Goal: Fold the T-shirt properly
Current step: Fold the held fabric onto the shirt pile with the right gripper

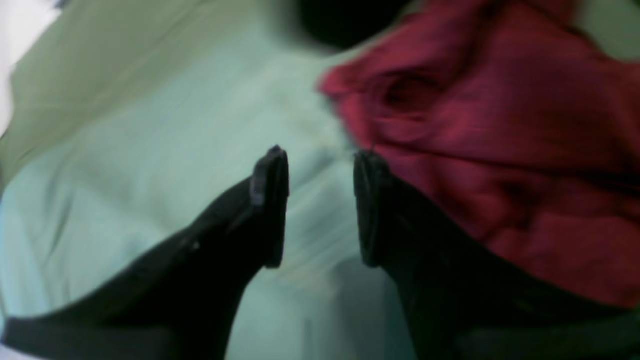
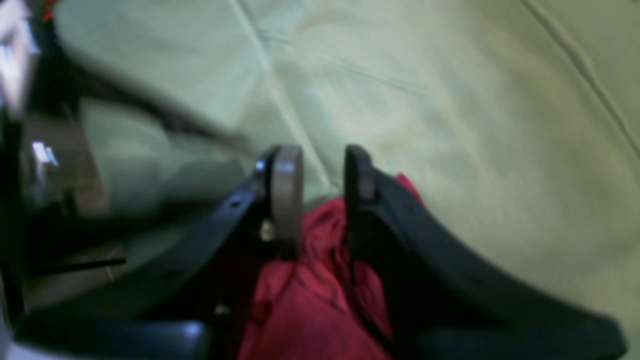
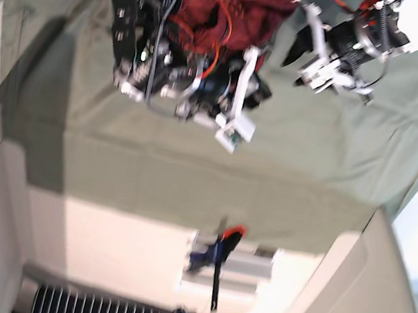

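Note:
The dark red T-shirt (image 3: 242, 5) lies bunched and crumpled at the far edge of the green-covered table (image 3: 190, 177). In the right wrist view my right gripper (image 2: 322, 192) is open around a bunched fold of the T-shirt (image 2: 310, 290). My left gripper (image 1: 320, 200) hangs open with only green cloth between its fingers. The crumpled T-shirt (image 1: 500, 150) lies just beside its right finger (image 1: 370, 210). In the base view the left gripper (image 3: 292, 55) sits to the right of the heap. Both wrist views are blurred.
The green cloth (image 2: 450, 100) has creases and seams. Its front edge drops to a pale surface where a clamp with an orange tip (image 3: 221, 248) stands. The right arm's body and cables (image 3: 167, 65) crowd the left side of the shirt.

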Motion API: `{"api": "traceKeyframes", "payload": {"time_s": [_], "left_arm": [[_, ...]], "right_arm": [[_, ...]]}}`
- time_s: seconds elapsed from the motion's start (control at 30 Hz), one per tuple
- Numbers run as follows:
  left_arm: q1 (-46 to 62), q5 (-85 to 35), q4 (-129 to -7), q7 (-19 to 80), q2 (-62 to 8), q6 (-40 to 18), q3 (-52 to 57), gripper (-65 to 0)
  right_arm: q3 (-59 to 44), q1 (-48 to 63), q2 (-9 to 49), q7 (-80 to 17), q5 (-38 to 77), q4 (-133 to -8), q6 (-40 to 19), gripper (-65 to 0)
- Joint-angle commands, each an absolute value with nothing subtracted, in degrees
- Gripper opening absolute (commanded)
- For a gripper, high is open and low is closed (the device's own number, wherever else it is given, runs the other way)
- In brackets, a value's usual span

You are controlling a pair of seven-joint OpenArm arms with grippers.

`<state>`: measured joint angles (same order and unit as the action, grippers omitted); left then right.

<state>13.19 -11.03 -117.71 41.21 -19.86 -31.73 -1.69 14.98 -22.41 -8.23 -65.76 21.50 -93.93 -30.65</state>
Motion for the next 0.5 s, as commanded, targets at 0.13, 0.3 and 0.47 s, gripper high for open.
{"api": "traceKeyframes", "payload": {"time_s": [0.13, 0.3, 0.47], "left_arm": [[15.42, -14.39, -118.30, 41.30, -20.18, -31.51, 7.66, -39.6], [18.63, -19.57, -118.26, 42.06, -20.16, -32.45, 15.81, -39.6], [20.01, -22.70, -116.51, 42.00, -20.16, -32.84, 19.55, -39.6]], "right_arm": [[8.34, -23.92, -8.34, -68.40, 22.04, -95.81, -31.07, -51.9], [6.68, -23.24, -3.81, -69.65, 18.83, -95.79, -31.40, -49.5], [6.72, -20.36, -0.75, -69.80, 20.80, -95.92, -31.44, -37.9]]}}
